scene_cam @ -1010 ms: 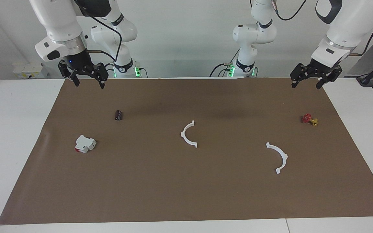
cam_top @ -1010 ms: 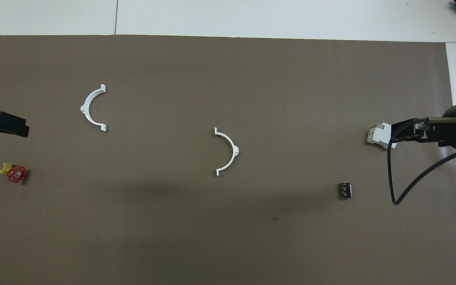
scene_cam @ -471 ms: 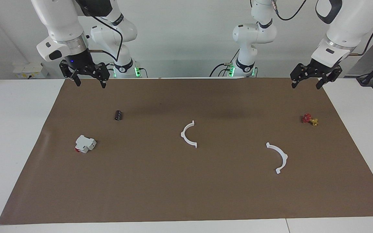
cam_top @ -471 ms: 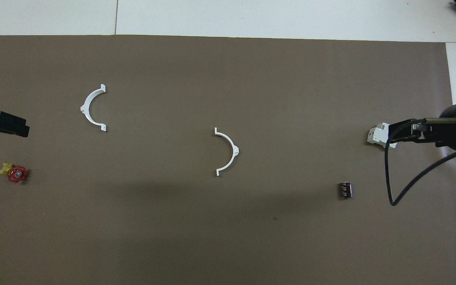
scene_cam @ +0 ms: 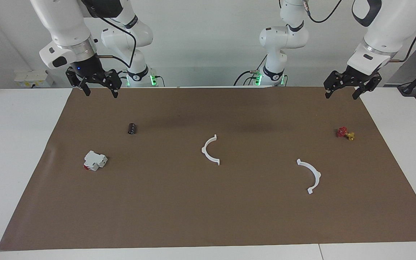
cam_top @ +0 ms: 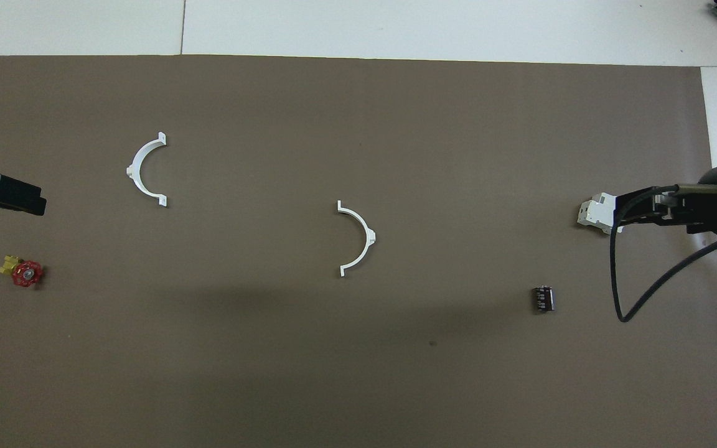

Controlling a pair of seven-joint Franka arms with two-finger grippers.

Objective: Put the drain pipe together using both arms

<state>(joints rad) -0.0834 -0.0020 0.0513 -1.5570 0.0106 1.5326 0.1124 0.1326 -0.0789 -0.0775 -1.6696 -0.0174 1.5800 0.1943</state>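
I am seeing the two drain pipe halves lying flat and well apart on the brown mat (scene_cam: 208, 216): the middle arc (scene_cam: 210, 150) is opening toward the left arm's end, and the other arc (scene_cam: 310, 176), farther from the robots, is opening toward the right arm's end. The left gripper (scene_cam: 345, 92) and the right gripper (scene_cam: 99, 90) are both hanging with fingers spread and empty, pointing down over the mat's two opposite ends.

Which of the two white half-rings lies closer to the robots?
The half-ring at the mat's middle is closer. The other half-ring, toward the left arm's end, lies farther from them.
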